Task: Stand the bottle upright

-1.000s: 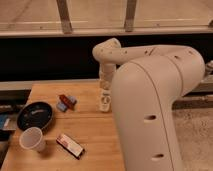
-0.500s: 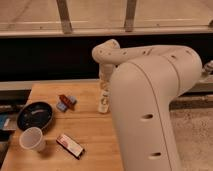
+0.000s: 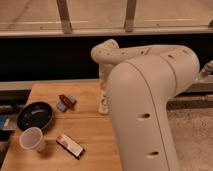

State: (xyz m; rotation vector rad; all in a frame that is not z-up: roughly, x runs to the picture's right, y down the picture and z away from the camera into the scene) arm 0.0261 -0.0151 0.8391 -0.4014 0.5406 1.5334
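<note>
My gripper, small and whitish, is held above the right side of the wooden table. My gripper hangs straight down from the white arm and is shut. The bulky white arm covers everything to the right of the gripper.
A dark round plate lies at the table's left, with a white paper cup in front of it. A flat white packet lies near the front edge. Small red and blue items sit mid-table. A black wall runs behind.
</note>
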